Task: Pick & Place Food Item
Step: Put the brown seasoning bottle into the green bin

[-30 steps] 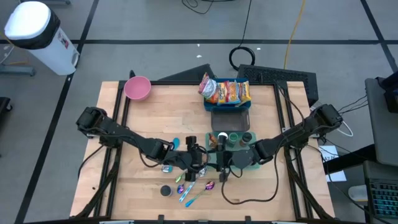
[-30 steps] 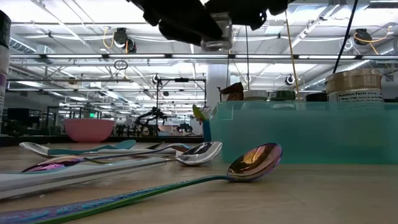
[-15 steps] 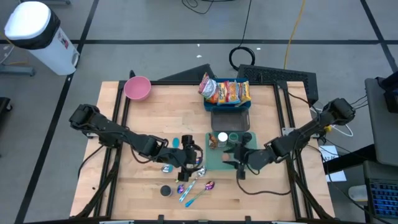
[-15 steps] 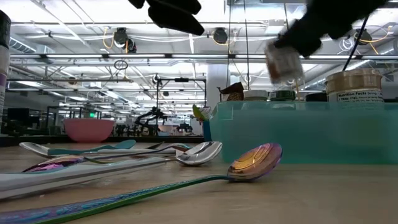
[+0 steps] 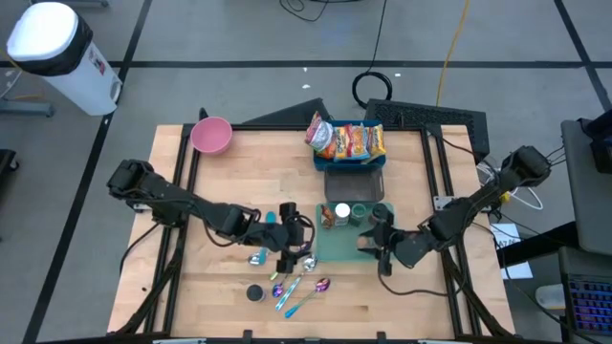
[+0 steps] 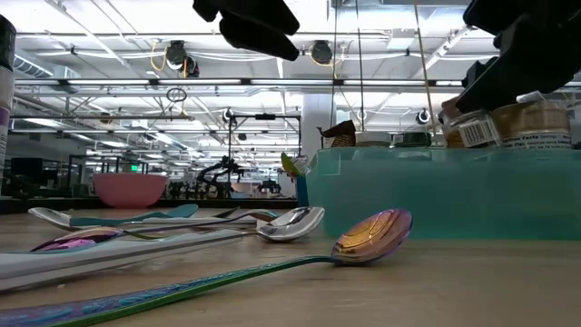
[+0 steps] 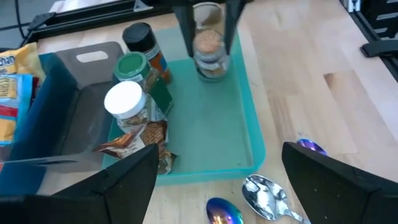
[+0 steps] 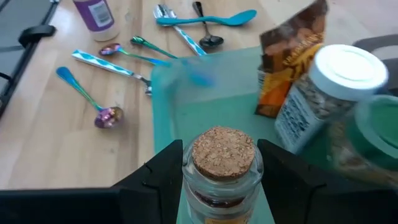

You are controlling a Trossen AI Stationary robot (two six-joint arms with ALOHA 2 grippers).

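Fingers of the right gripper [image 8: 221, 171] are clamped on either side of a small cork-stoppered glass jar [image 8: 222, 168], holding it upright over the shallow teal plastic tray [image 7: 214, 134]. In the left wrist view the jar hangs between those two dark fingers near the tray's far edge; whether its base already rests on the tray floor I cannot tell. Judging by this, the pick is done and the jar has reached the tray, so what is left is setting it down and letting go.

The left gripper [image 7: 214, 186] hovers with its jaws spread wide and nothing between them, just beside the tray's near rim, above a scatter of iridescent metal spoons [image 5: 292, 287] on the wooden table [image 5: 210, 287].

Already standing in the tray are a white-lidded jar [image 7: 127, 102], a green-lidded jar [image 7: 134, 68], a dark-capped spice bottle [image 7: 144, 43] and a crumpled brown snack packet [image 7: 140, 140]. Behind it sits a dark blue bin [image 5: 354, 167] with bright snack bags [image 5: 346, 140].

From above, the jar's cork top shows between the right gripper's fingers. The low view shows only the jar's label above the tray wall, and the tray floor is hidden there.
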